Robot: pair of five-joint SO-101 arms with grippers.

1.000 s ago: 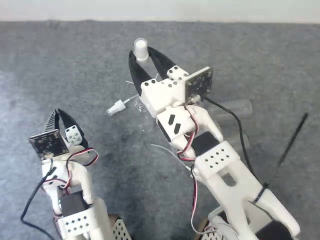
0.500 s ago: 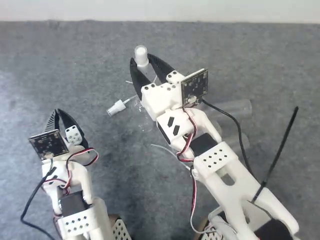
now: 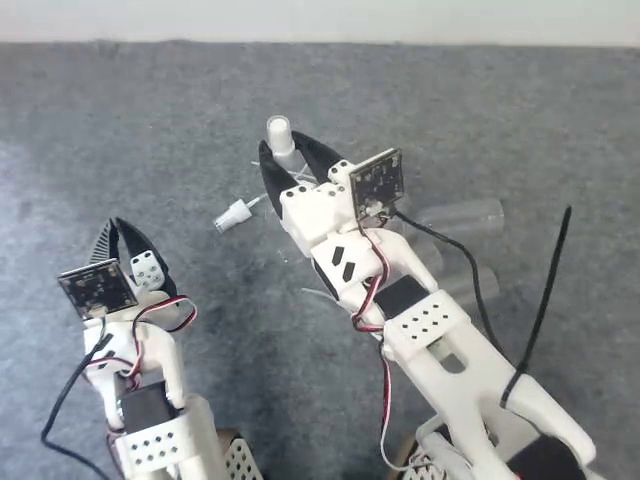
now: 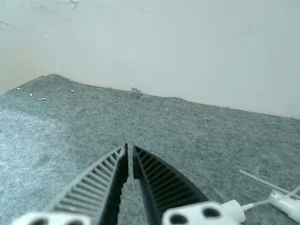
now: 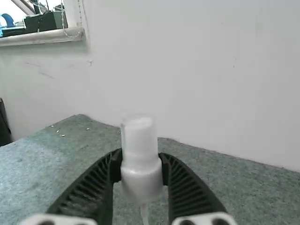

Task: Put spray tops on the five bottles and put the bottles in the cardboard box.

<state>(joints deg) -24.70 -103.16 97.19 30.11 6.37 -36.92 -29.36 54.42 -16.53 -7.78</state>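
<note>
So, your right gripper (image 3: 285, 148) has a white spray top (image 3: 279, 132) clamped between its jaws, which are open just as wide as the top's collar. It sits at the far middle of the counter (image 3: 120, 120), above the surface as far as I can judge. The head stands up above the jaws and the dip tube hangs down. I read that as the pose for dropping the tube into a bottle neck.

The clear bottles (image 3: 478, 213) lie on their sides to the right of that arm, partly behind it. None looks capped, so one likely needs standing up or steadying first.

The left gripper (image 3: 115, 226) is parked near left, jaws all but shut with a thin slit between them, holding nothing. My guess is it's free for that job.

A second spray top (image 3: 232, 214) lies loose on the counter between the arms.

Views:
- The right wrist view confirms the grip: right gripper (image 5: 139, 158) square on the collar of the spray top (image 5: 138, 136), tube start just below.
- The high view gives you the layout of bottles and loose top.
- The left wrist view shows the left gripper (image 4: 130, 149) close up, with the loose spray top (image 4: 233, 209) and thin tubes just beside it.
</note>
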